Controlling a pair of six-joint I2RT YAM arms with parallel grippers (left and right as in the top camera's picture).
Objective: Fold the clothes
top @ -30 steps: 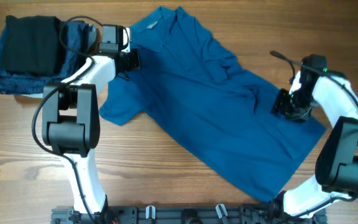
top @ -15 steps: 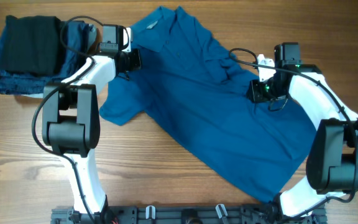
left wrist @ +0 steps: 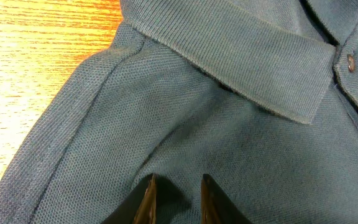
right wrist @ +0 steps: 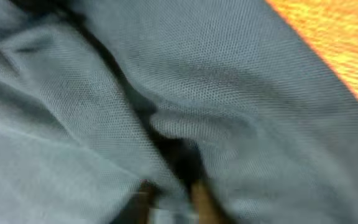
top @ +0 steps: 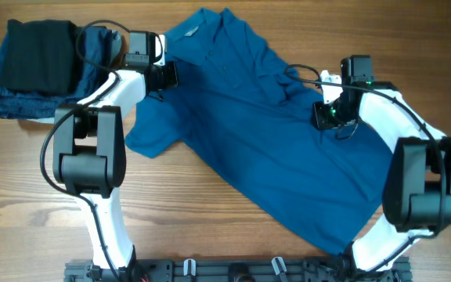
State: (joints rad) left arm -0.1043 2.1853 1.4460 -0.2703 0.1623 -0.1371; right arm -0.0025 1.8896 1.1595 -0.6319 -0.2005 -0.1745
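Observation:
The medium-blue polo shirt (top: 257, 133) lies spread diagonally across the table, collar (top: 198, 30) at the top left and hem at the bottom right. My left gripper (top: 165, 75) sits on the shoulder just below the collar. In the left wrist view its tips (left wrist: 176, 190) stand a narrow gap apart, pressed into the cloth (left wrist: 229, 112), with a placket button (left wrist: 350, 61) at the right. My right gripper (top: 325, 116) is on the shirt's right side beside the folded sleeve. In the blurred right wrist view its fingers (right wrist: 171, 193) pinch a fold of cloth (right wrist: 229, 93).
A folded black garment (top: 41, 43) lies on darker blue folded pieces (top: 14, 98) at the table's top left, close to my left arm. Bare wooden table (top: 210, 227) shows in front of the shirt. The arms' base rail (top: 233, 270) runs along the front edge.
My right gripper has moved up and left from the shirt's right edge to a spot beside the sleeve, and is still moving. The left arm has not moved.

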